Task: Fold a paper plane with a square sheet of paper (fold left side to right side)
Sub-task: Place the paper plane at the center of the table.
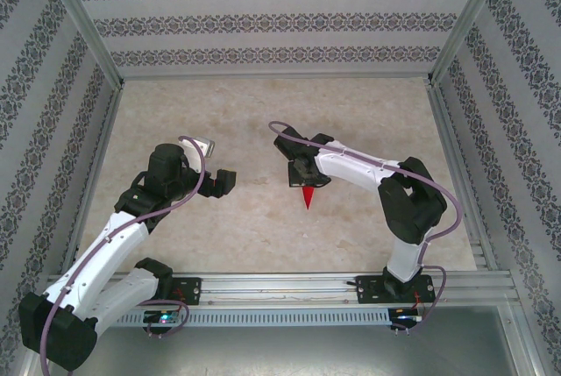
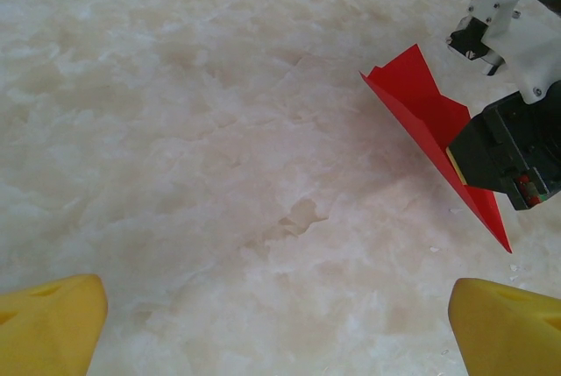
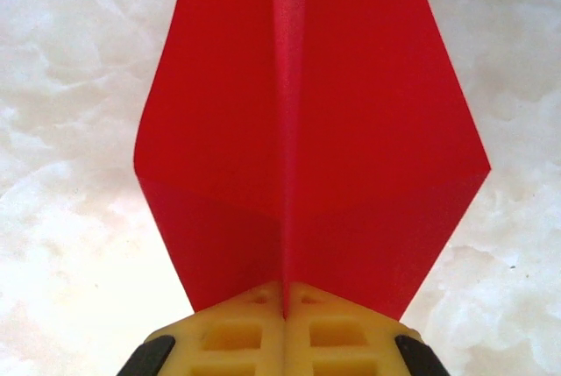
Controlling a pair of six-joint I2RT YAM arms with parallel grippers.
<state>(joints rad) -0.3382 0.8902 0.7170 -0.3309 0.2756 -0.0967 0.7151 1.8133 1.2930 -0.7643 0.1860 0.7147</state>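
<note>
We see two arms of one build. The left arm [image 1: 114,236] and the right arm [image 1: 351,166] are both made of smooth white shell links joined by bulky black joint housings. A lilac cable [image 1: 202,174] loops along the left arm, and a matching cable [image 1: 453,203] arcs over the right one. Each arm rises from a black base plate [image 1: 180,289] with small red marks. The jaws end in yellow moulded fingertips [image 2: 48,328]. On the right arm, those fingertips [image 3: 254,332] show a grid of square recesses, with black pieces at either side. In the left wrist view, the right wrist carries a white bracket [image 2: 513,30] above a black block [image 2: 504,152].
</note>
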